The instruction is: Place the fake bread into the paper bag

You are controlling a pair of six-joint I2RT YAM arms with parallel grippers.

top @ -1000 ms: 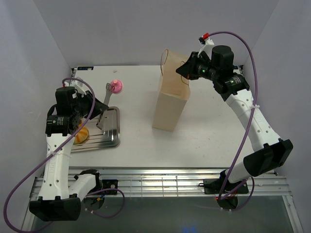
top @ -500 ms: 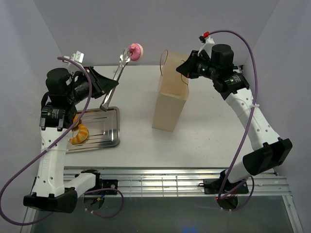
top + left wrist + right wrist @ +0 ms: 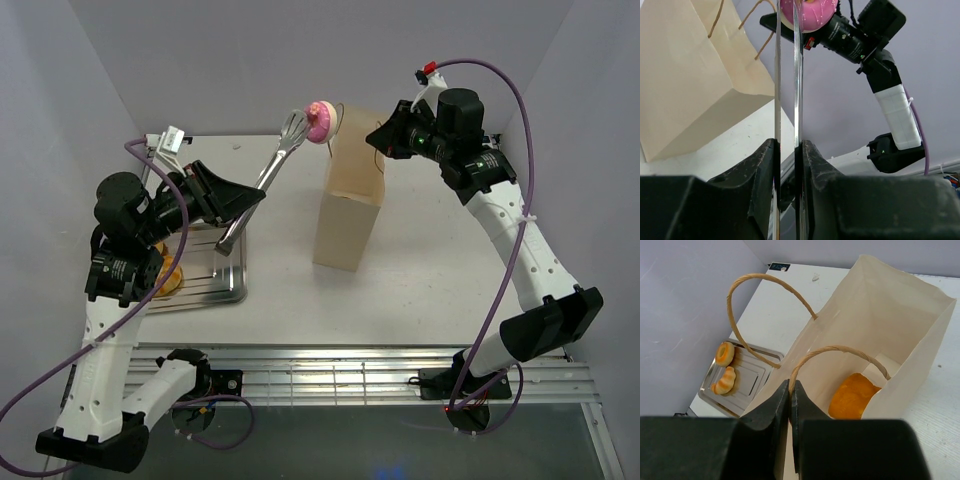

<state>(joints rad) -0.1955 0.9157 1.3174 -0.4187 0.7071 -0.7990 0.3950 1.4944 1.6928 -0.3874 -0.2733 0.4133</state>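
Donut (image 3: 319,121) rose on tongs (image 3: 272,172) beyond gripper (image 3: 243,206).

The paper bag (image 3: 350,220) is matt cream paper, the tongs (image 3: 268,177) shiny bare metal, the tray (image 3: 754,374) dull silver metal.

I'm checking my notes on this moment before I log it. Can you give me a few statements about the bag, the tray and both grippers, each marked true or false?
1. The left gripper holds metal tongs that pinch a pink doughnut. True.
2. The paper bag lies on its side. False: it stands upright on the table.
3. The right gripper is shut on the paper bag's rim. True.
4. The paper bag is empty. False: an orange bread piece lies at its bottom.
5. The tray holds no bread. False: a croissant and a round piece lie on it.
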